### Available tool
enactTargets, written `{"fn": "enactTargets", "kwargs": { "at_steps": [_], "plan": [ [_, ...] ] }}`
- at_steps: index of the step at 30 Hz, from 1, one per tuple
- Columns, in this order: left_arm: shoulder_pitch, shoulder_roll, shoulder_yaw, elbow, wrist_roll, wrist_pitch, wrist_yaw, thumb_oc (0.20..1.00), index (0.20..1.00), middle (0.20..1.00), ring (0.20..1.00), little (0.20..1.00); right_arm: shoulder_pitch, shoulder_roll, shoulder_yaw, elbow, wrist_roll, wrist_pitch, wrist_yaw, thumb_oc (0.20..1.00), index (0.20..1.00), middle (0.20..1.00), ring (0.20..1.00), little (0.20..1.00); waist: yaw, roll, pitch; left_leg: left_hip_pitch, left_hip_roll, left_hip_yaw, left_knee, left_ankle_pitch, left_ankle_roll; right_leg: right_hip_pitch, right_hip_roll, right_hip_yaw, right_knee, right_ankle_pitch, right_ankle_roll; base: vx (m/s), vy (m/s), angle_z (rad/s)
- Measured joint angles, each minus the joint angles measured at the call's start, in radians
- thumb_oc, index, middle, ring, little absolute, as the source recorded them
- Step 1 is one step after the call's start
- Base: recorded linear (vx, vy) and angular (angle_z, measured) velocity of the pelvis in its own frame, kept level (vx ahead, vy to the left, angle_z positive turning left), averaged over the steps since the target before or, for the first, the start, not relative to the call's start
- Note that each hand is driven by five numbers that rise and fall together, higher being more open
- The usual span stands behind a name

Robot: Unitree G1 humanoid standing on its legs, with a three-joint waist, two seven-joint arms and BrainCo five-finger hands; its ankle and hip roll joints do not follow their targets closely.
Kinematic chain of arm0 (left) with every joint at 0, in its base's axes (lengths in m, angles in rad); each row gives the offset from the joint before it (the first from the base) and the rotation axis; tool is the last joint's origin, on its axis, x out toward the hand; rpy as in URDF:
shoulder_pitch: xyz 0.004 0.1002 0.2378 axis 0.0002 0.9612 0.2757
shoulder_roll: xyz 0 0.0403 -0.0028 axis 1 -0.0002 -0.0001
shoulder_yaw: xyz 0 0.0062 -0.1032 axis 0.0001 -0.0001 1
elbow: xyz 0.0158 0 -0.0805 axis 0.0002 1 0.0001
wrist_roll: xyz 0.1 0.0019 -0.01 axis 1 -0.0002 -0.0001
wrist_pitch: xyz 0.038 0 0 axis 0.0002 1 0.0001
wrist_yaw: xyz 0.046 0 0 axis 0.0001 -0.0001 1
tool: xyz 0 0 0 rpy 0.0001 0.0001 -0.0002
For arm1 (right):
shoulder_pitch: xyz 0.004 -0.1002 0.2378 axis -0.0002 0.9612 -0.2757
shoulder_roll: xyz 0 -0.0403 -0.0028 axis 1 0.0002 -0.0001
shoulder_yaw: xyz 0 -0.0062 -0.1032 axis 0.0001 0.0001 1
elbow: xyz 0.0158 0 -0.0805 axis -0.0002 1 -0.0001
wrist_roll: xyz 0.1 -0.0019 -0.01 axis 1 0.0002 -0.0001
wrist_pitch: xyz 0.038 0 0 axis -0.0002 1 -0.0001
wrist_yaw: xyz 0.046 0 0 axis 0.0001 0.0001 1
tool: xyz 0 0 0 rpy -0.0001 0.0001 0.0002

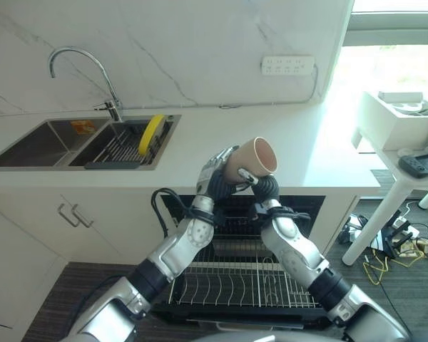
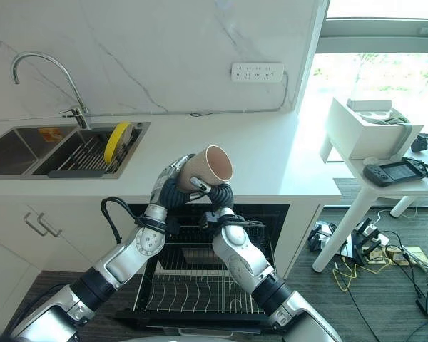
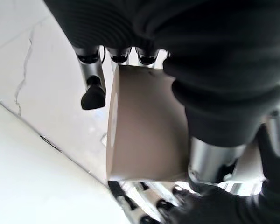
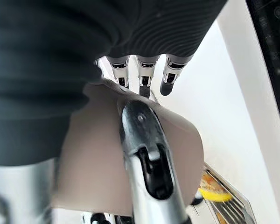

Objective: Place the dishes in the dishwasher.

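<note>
Both hands are up at the counter's front edge, and between them sits a tan, smooth-walled ceramic cup (image 1: pixel 255 158), tipped so its open mouth faces two o'clock. The left hand (image 1: pixel 215 175) cradles the cup's base from nine o'clock, fingers curled round the wall; the left wrist view shows the thumb across the tan side, the fingers behind it. The right hand (image 1: pixel 261 187) grips from five o'clock, and its wrist view puts the thumb (image 4: pixel 147 161) flat across the cup wall with the fingers behind it. So the cup is held by both, off the white stone countertop (image 1: pixel 299 153). Below, at six o'clock, the open dishwasher's wire rack (image 1: pixel 235 283) is pulled out, its tines bare. Over at ten o'clock, the steel double sink (image 1: pixel 53 141) holds a yellow round plate (image 1: pixel 152 133) standing on edge in its drainer, under the curved chrome tap (image 1: pixel 78 60).
</note>
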Motion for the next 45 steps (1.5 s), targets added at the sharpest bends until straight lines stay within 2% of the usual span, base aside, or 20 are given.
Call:
{"fn": "enactTargets", "kwargs": {
  "at_steps": [9,23,24,25,29,42,45],
  "plan": [
    [-0.006,0.000,-0.003,-0.001,0.030,0.000,-0.011,0.200,0.200,0.200,0.200,0.200,0.001,-0.017,0.002,0.000,-0.022,-0.009,-0.023,0.200,0.200,0.200,0.200,0.200,0.000,0.013,0.008,-0.005,0.000,0.000,0.000,0.000,0.000,-0.004,0.001,-0.001,0.000,-0.001,0.000,0.00,0.000,0.00],
    [-0.008,0.001,-0.002,0.000,0.048,-0.001,-0.033,0.200,0.200,0.200,0.200,0.200,0.001,-0.028,0.001,0.001,-0.021,-0.010,-0.016,0.200,0.200,0.200,0.200,0.200,0.000,0.012,0.028,-0.007,-0.002,-0.001,0.000,0.000,0.000,-0.005,0.001,-0.003,0.000,-0.002,0.002,0.00,0.000,0.00],
    [-0.009,0.001,-0.002,0.000,0.051,-0.001,-0.035,0.448,0.448,0.448,0.448,0.448,0.001,-0.028,0.001,0.001,-0.021,-0.011,-0.016,0.200,0.200,0.200,0.200,0.200,0.000,0.011,0.030,-0.007,-0.002,-0.001,0.001,0.000,0.000,-0.005,0.001,-0.003,0.000,-0.002,0.002,0.00,0.000,0.00],
    [-0.010,0.002,-0.002,0.000,0.061,-0.001,-0.037,1.000,1.000,1.000,1.000,1.000,0.001,-0.028,0.001,0.001,-0.021,-0.012,-0.016,0.200,0.200,0.200,0.200,0.200,0.000,0.011,0.031,-0.007,-0.002,-0.001,0.001,0.000,0.000,-0.005,0.001,-0.003,0.000,-0.002,0.002,0.00,0.000,0.00],
    [-0.011,0.013,-0.006,0.002,0.068,-0.006,-0.068,1.000,1.000,1.000,1.000,1.000,0.001,-0.047,-0.004,0.001,-0.021,-0.013,-0.018,0.200,0.200,0.200,0.200,0.200,0.000,0.012,0.035,-0.007,-0.003,-0.001,0.001,0.000,0.000,-0.004,0.001,-0.004,0.000,-0.002,0.003,0.00,0.000,0.00],
    [0.001,0.021,-0.008,0.023,0.111,-0.022,-0.082,1.000,1.000,1.000,1.000,1.000,0.025,-0.056,-0.005,0.001,-0.020,-0.020,-0.016,0.200,0.200,0.200,0.200,0.200,0.000,0.013,0.035,-0.007,-0.004,-0.005,-0.001,0.000,0.000,-0.001,0.000,-0.008,0.000,-0.002,0.002,0.00,0.000,0.00],
    [0.019,0.021,-0.008,0.038,0.112,-0.026,-0.082,1.000,1.000,1.000,1.000,1.000,0.048,-0.057,-0.009,0.001,-0.021,-0.041,-0.014,0.200,0.200,0.200,0.200,0.200,0.000,0.014,0.034,-0.007,-0.004,-0.006,-0.001,0.000,0.000,0.000,0.000,-0.009,0.000,-0.003,0.002,0.00,0.000,0.00]
  ]
}}
